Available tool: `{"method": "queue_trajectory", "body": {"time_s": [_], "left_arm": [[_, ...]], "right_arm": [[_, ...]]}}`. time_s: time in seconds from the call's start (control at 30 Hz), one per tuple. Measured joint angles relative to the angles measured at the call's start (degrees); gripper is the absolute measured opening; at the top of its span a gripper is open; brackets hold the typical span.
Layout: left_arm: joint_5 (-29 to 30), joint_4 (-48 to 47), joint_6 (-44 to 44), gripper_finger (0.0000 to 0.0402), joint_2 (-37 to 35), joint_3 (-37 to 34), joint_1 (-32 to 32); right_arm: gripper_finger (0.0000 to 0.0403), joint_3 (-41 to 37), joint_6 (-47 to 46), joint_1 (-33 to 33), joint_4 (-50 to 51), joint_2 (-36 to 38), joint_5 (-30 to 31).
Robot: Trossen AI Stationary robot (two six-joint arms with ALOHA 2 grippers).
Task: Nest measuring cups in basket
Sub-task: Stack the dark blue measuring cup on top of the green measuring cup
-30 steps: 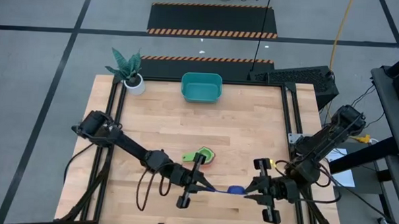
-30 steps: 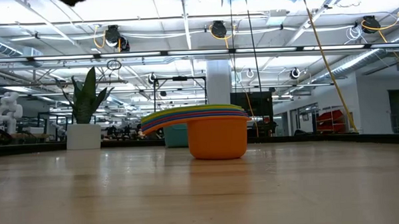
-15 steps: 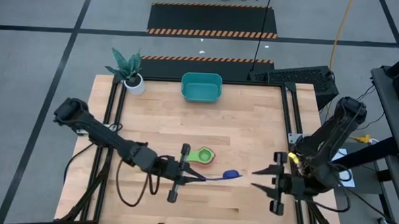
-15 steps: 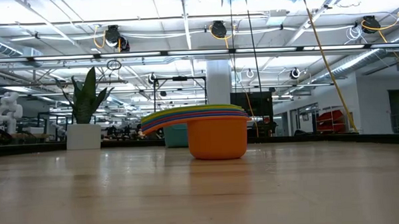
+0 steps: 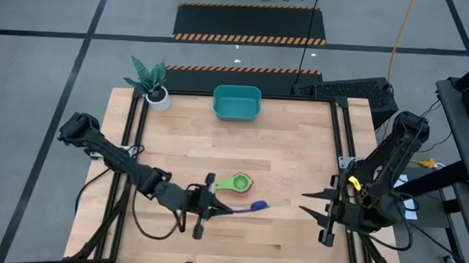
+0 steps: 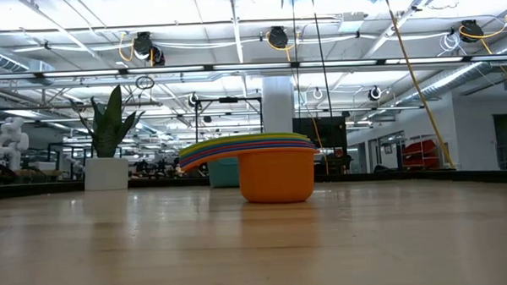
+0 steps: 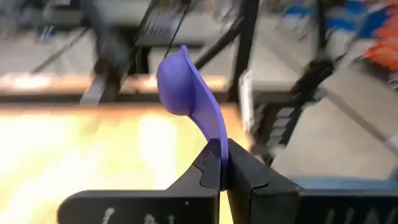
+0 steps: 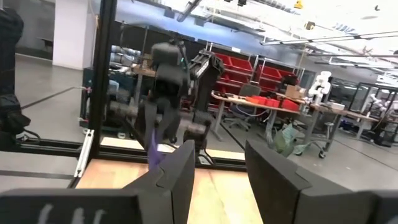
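Note:
A small blue-violet measuring cup hangs above the near middle of the table with my left gripper shut on it; the left wrist view shows its bowl beyond the fingertips. A nested stack of measuring cups, green on top, rests on the wood just beyond; the low view shows its orange bottom cup. The teal basket stands at the far edge. My right gripper is open near the right edge, level, with nothing between its fingers. My left gripper pinches the free end of the blue-violet cup's handle between its two fingers. The fingers come in about level from the table's left and lie along the handle. The cup is lifted clear of the table, its bowl sticking out past the fingertips toward the right.
A white pot with a green plant stands at the far left corner, left of the basket. Black frame rails run along both table sides. Bare wood lies between the stack and the basket.
My right gripper has opened beside the blue-violet cup and drawn back toward the table's right edge, tipping up to level. My left gripper, still shut on the handle, has carried the cup toward the left and far side, turning from slanting down to about level.

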State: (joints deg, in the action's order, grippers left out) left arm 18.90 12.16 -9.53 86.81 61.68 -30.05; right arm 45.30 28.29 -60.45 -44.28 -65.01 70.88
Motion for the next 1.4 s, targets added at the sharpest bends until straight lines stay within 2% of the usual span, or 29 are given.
{"method": "queue_trajectory", "body": {"time_s": [0.13,0.27,0.5,0.77,1.2,1.4], "left_arm": [[6.21,-1.14,-5.46,0.0007,0.06,-4.01,-0.76],[9.6,-0.15,-11.06,0.0006,-0.6,-9.72,-1.01],[9.64,18.42,-16.13,0.0007,-0.68,-21.75,0.22],[8.13,31.44,-24.23,0.0017,-0.55,-33.25,2.94],[7.95,33.54,-28.41,0.0008,0.55,-34.39,3.55],[7.27,41.66,-30.29,0.0016,5.93,-34.05,3.6]], "right_arm": [[0.0137,0.0,0.48,-0.88,-0.06,0.0,0.03],[0.0137,0.0,0.92,-1.18,-0.36,0.0,0.01],[0.0137,0.0,1.38,-1.18,-0.47,0.0,-0.08],[0.0137,0.0,2.64,-1.16,-0.47,0.0,-0.16],[0.0137,0.02,3.06,-1.16,-0.6,0.07,-0.16],[0.0137,0.02,4.07,-1.16,-1.35,0.07,-0.19]]}}
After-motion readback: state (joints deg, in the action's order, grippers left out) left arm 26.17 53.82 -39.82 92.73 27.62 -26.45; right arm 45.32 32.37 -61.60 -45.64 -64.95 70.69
